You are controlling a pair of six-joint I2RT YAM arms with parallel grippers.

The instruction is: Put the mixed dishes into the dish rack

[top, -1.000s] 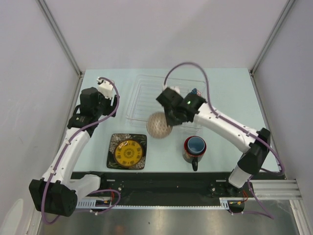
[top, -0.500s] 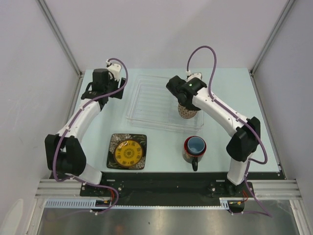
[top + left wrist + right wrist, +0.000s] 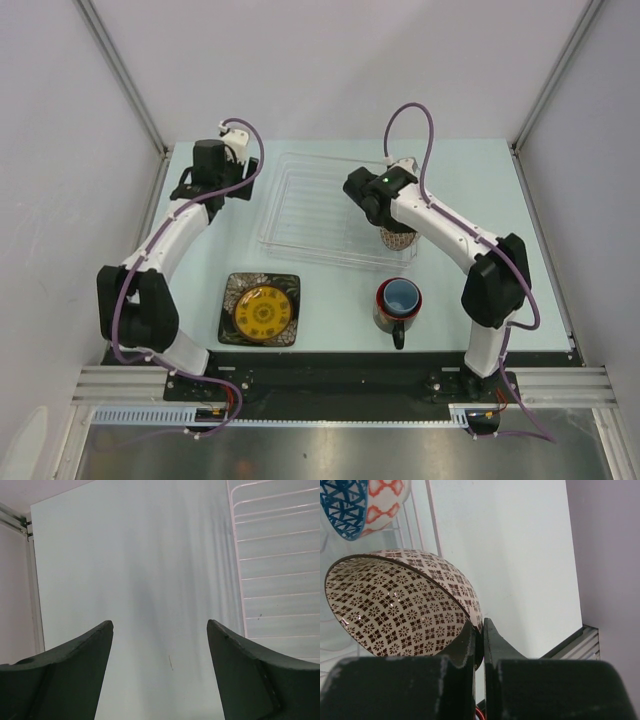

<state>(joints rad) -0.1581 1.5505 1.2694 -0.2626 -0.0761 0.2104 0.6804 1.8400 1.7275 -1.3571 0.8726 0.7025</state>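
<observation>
My right gripper [image 3: 482,626] is shut on the rim of the speckled beige bowl [image 3: 400,605], which is tilted on its side. The top view shows this bowl [image 3: 398,239] at the right end of the clear dish rack [image 3: 310,205], below the right gripper [image 3: 386,220]. A blue-white patterned bowl [image 3: 345,502] stands on edge in the rack just beyond it. The small yellow plate [image 3: 263,310] lies on the black square plate [image 3: 232,300] near the front. A dark red-rimmed mug [image 3: 398,303] with a light blue inside stands at front right. My left gripper [image 3: 160,625] is open over bare table.
The left gripper [image 3: 215,190] hovers at the table's far left, with the rack's left edge [image 3: 275,555] just to its right. Grey walls close in the table on both sides. The right table edge and a metal rail [image 3: 580,640] lie beyond the held bowl.
The right gripper has carried the beige bowl from the rack's near edge to its right end. The left arm has swung toward the far left corner and is still moving slowly.
</observation>
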